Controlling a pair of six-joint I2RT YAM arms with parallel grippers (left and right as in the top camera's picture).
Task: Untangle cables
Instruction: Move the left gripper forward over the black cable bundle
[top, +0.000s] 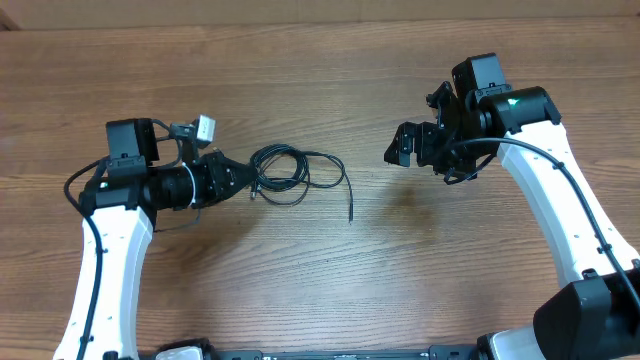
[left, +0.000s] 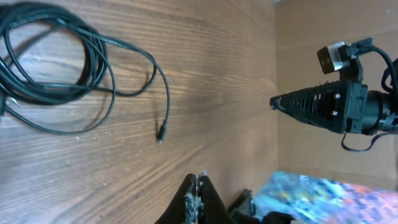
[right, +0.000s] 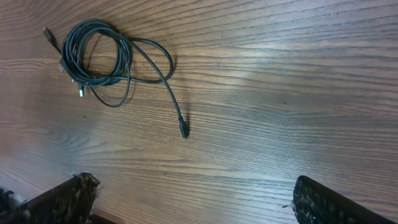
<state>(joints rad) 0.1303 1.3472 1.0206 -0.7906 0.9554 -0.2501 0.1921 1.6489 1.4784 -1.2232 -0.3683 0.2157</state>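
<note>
The table (top: 330, 70) was plain brown wood. The two white arms came in from the near edge, one on each side. From the left wrist view the right arm (left: 348, 109) showed across the table, with its small camera (left: 331, 57) on top and its own thick black lead looping behind it. The stretch of wood between either gripper and the task's thing showed only grain. The cables (top: 290, 172) lay on the table left of centre, bunched in a loose coil of several turns. One tail curved away from the coil toward the near edge and ended in a small dark plug (right: 183, 130) lying flat on the wood. The left gripper (left: 196, 180) had its jaws pressed together with no cord between them. From overhead its tip pointed at the coil's left rim and hung well above the table, not touching it. In its own view the coil lay up and to the left, apart from the fingertips. The right gripper (right: 193, 183) stood with its jaws spread wide and holding nothing, well apart from the coil on the coil's right side, with the plug end the nearest part.
</note>
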